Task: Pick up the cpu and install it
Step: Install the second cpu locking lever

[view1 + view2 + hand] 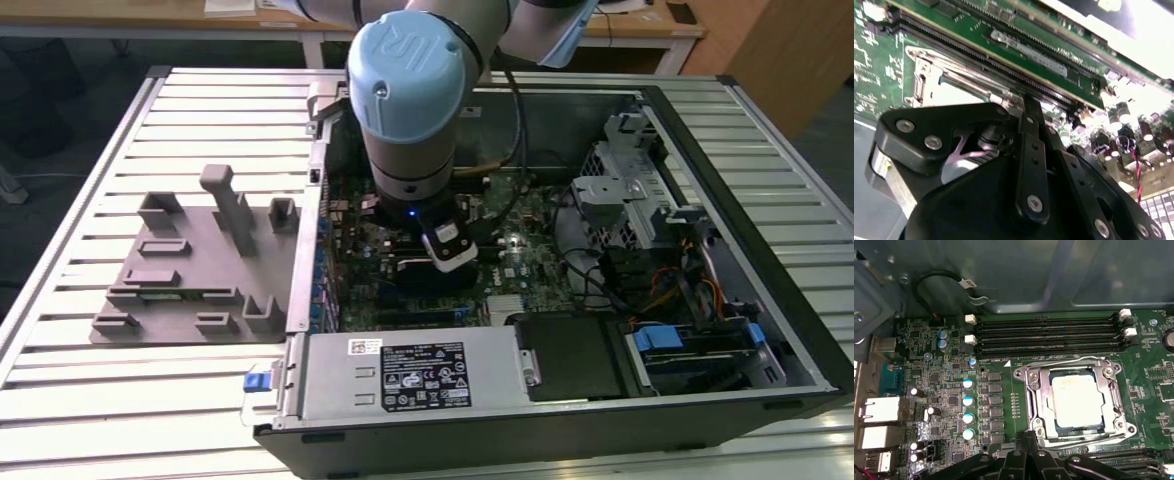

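Note:
The cpu (1076,397), a square chip with a pale silver top, lies flat inside the metal-framed socket (1029,390) on the green motherboard (949,385). My gripper (1027,439) hangs just beside the socket's edge, its black fingers drawn together with nothing between them, apart from the chip. In the second wrist view the gripper's black linkage (1029,165) covers part of the socket frame (929,75). In the exterior view the arm (414,110) reaches down into the open computer case, with the gripper (424,280) low over the board.
Grey plastic holder blocks (200,260) stand on the slatted table (80,390) at the exterior view's left. Inside the case are the power supply (400,375), a drive cage (627,200) and loose cables (601,270). Black memory slots (1049,335) run beside the socket.

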Available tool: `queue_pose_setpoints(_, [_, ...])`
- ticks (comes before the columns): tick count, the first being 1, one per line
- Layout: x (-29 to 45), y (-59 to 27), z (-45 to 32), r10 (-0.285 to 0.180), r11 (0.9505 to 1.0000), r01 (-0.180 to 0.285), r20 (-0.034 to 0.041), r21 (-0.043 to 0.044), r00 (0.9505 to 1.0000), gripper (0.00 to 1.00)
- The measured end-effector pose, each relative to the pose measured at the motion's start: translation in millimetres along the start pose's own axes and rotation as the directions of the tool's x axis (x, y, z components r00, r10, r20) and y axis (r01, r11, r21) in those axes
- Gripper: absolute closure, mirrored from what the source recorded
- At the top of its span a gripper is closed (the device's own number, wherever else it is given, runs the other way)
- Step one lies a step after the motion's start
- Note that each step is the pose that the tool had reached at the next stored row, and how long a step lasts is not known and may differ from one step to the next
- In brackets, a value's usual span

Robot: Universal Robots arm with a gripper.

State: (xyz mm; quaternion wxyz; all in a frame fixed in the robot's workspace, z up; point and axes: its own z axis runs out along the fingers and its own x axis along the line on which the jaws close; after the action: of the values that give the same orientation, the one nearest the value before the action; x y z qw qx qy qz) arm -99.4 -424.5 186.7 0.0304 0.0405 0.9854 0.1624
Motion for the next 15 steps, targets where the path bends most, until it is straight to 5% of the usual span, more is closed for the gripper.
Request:
queue_pose_setpoints(4, [-0.2,1.5,-3.8,0.0,1.0,0.0,0.0004,-0.0009,1.0,0.89])
queue_pose_setpoints(15, [-1.5,10.9,-31.8,0.0,1.0,0.0,0.0004,0.0022,1.0,0.89])
